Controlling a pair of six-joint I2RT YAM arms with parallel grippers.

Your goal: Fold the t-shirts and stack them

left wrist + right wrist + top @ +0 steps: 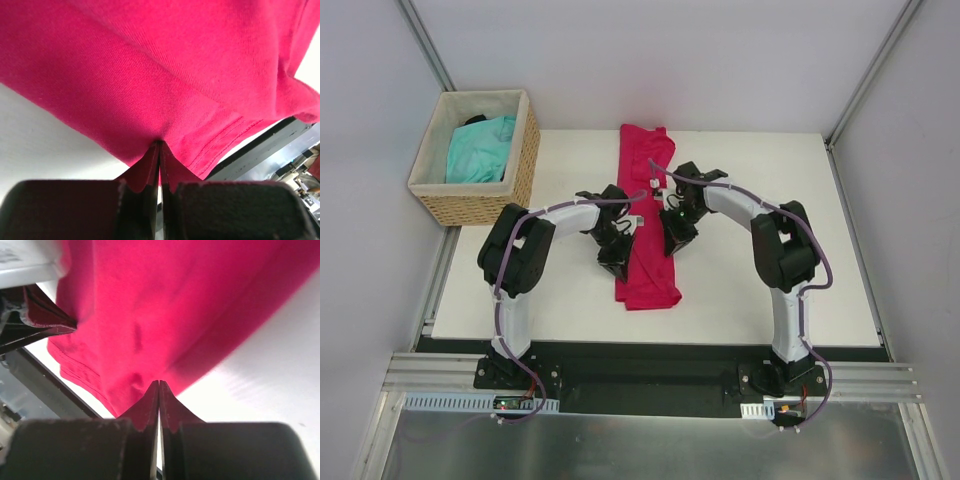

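Note:
The crimson-pink t-shirt (648, 285) lies as a long narrow strip down the middle of the white table (770, 290). My left gripper (618, 252) is at the strip's left edge and my right gripper (675, 237) at its right edge, both nearer its near end. In the left wrist view, my left gripper (160, 145) is shut with its tips pinching the crimson fabric (165, 75) near the stitched hem. In the right wrist view, my right gripper (159, 384) is likewise shut on the shirt's edge (175, 310). The turquoise t-shirt (480, 150) lies crumpled in the basket.
The woven wicker basket (470, 208) stands at the table's far left corner. Grey walls with metal posts close in the table on the left, back and right. A black rail (640, 365) carrying both arm bases runs along the near edge.

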